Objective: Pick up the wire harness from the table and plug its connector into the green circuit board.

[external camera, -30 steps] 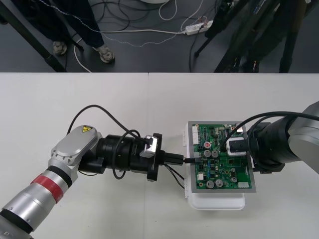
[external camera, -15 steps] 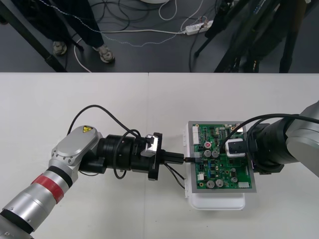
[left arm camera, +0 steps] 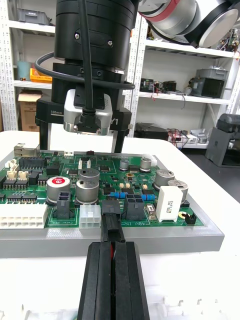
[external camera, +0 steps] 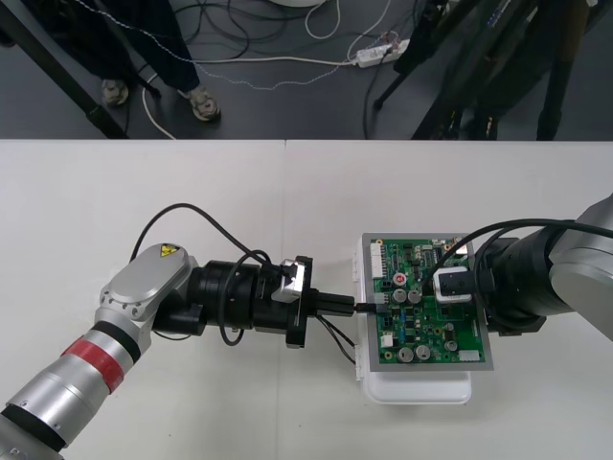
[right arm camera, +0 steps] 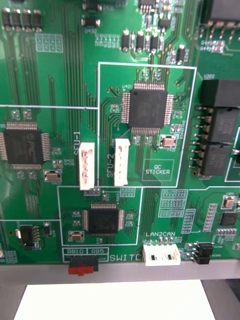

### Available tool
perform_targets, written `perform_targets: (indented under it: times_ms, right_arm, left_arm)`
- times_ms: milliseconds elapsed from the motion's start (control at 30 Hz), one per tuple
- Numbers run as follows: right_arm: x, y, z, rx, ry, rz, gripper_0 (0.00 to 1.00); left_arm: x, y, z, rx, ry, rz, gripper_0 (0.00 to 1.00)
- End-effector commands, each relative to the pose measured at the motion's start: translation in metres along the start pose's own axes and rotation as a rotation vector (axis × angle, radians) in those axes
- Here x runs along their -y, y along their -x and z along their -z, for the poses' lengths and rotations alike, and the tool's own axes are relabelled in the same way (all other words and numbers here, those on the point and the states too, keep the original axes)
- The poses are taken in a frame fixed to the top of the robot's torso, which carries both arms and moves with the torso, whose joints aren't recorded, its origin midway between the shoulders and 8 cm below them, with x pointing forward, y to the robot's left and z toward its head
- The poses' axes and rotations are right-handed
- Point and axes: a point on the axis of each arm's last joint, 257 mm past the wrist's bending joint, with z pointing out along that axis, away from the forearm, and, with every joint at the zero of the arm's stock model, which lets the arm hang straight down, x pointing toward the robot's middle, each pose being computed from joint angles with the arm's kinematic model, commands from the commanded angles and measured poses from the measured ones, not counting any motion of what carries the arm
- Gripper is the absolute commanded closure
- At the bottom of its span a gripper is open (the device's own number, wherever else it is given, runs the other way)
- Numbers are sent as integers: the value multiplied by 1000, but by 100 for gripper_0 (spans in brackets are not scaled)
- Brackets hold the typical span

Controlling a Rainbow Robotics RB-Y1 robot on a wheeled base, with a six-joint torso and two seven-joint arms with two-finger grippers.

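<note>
At the flat green board's (external camera: pixel 431 331) left edge, the left gripper's (external camera: pixel 347 307) slab-like black fingers (left arm camera: pixel 95 280) clamp the thin-wired harness's (external camera: pixel 335 337) boxy black plug (left arm camera: pixel 111 222) against it, while the right gripper (external camera: pixel 458 287) stands at the board's right edge, fingers apart.

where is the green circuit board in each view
Front view: the green circuit board lies on the table right of centre, the left gripper at its left edge.
Left wrist view: board just beyond the shut fingers and the plug.
Right wrist view: board seen close from above.
Shared landmark: the white table top under the board; table top beyond the board, table top past the board's edge.
</note>
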Motion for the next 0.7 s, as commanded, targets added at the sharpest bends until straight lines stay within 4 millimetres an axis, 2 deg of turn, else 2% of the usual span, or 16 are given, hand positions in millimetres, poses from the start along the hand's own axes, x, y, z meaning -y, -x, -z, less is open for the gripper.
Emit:
perform_targets:
  times_ms: [33,400,700]
  right_arm:
    - [-9,10,-3,16,14,-27,0]
    - [-9,10,-3,15,16,-27,0]
    - [-9,9,-3,14,14,-30,0]
  left_arm:
    - [7,17,-36,66,-5,-17,100]
    - [9,18,-38,74,-8,-24,100]
    - [14,27,-43,98,-25,-30,100]
